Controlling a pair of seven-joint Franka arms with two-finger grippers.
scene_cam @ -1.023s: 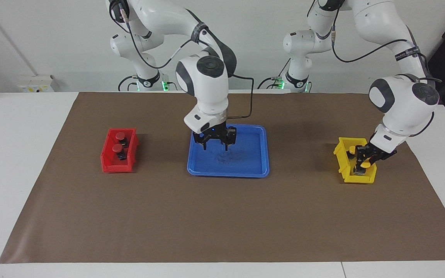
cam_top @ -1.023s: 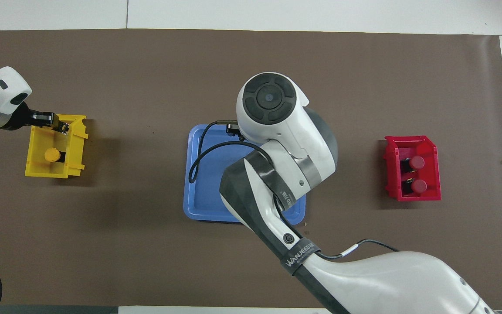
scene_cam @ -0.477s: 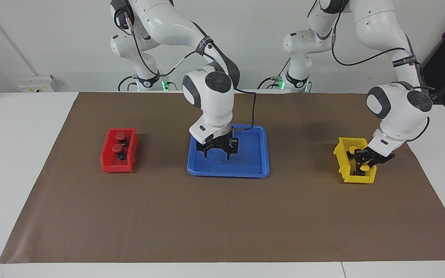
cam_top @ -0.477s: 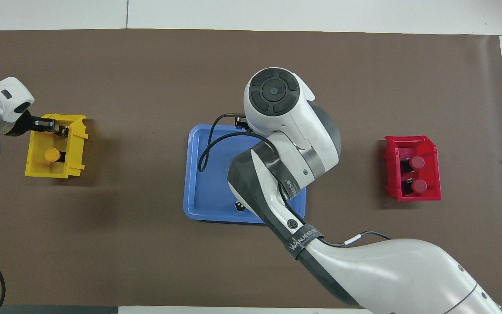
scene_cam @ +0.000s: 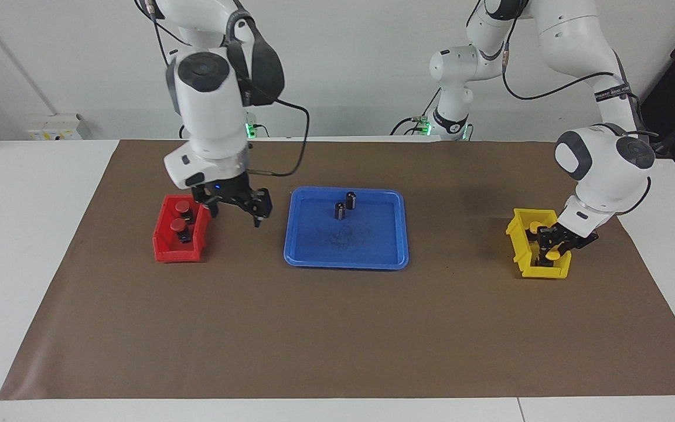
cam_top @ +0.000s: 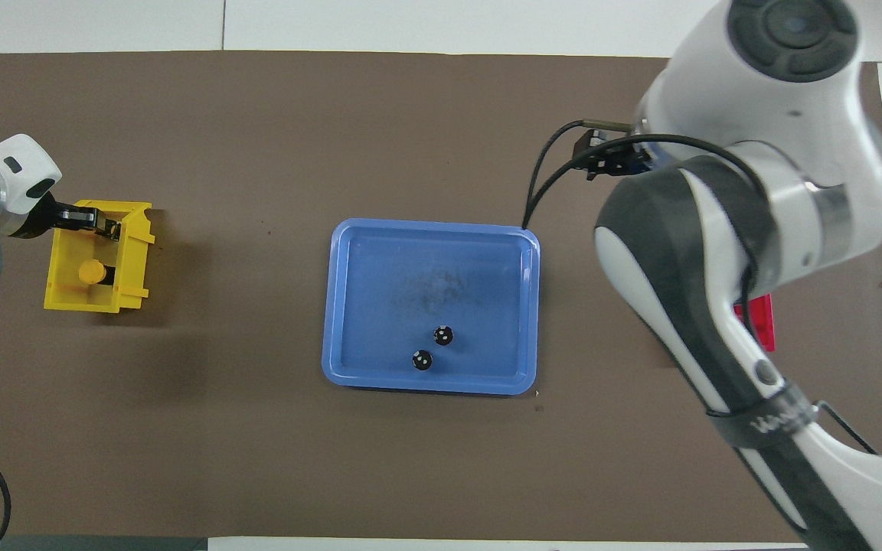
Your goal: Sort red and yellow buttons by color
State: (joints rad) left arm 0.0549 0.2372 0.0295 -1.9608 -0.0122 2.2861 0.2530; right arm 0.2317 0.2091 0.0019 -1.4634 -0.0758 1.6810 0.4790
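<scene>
Red pair [scene_cam: 180, 214] sat in red bin [scene_cam: 164, 249], right gripper [scene_cam: 235, 206] swung off blue tray [scene_cam: 393, 258] to beside it, fingers spread, empty; left gripper [scene_cam: 555, 241] in yellow bin [scene_cam: 519, 252], grip unclear on yellow btn [scene_cam: 553, 252], sort nrly done.

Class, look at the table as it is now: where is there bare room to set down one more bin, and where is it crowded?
Bare mat lies farther from the robots than the red bin, blue tray and yellow bin, and between tray and yellow bin. It is crowded between red bin and tray, under the right end effector, and at the yellow bin, where the left end effector reaches in.
</scene>
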